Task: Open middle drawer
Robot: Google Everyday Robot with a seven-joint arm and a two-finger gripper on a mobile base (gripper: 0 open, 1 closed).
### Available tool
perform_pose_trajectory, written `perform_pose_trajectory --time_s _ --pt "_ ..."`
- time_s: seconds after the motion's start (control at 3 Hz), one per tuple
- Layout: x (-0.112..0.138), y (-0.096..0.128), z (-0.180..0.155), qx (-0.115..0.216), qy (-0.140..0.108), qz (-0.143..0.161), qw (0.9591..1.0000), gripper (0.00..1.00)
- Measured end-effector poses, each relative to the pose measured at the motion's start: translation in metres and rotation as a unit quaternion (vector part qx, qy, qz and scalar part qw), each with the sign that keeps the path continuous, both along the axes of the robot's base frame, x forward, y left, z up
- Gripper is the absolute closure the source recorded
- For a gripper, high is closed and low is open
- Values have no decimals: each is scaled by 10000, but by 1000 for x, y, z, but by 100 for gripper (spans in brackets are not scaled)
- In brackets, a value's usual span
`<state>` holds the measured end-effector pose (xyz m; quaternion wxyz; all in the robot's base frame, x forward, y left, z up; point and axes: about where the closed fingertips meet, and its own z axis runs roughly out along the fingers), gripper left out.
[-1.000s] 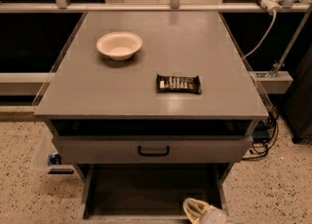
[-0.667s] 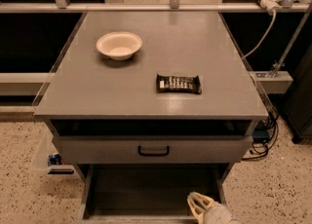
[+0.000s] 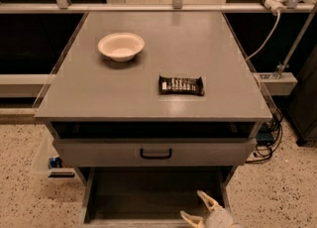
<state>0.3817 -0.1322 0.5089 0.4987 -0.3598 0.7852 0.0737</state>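
Note:
The middle drawer (image 3: 99,152) is a wide grey front with a small black loop handle (image 3: 155,153), just under the cabinet top. A dark gap shows above it. Below it, the bottom drawer (image 3: 148,192) is pulled out and its grey inside shows. My gripper (image 3: 200,209) is at the bottom edge of the view, over the right front part of the pulled-out bottom drawer. It is below and to the right of the handle. Its beige fingers (image 3: 210,200) are spread apart and hold nothing.
On the grey cabinet top (image 3: 74,98) stand a white bowl (image 3: 121,45) at the back left and a dark snack bar (image 3: 181,85) at the right middle. A white cable (image 3: 265,36) hangs at the right. A small box (image 3: 52,165) lies on the speckled floor at the left.
My gripper has risen slightly at the bottom edge and its fingers now show spread apart. The drawers, bowl and snack bar have not moved.

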Motion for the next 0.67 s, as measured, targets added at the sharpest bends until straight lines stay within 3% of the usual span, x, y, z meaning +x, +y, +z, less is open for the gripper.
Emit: perform_pose_trajectory --time_s 0.33,0.67 --pt "0 0 0 0 0 1 10000 0" --pt "0 0 0 0 0 1 10000 0"
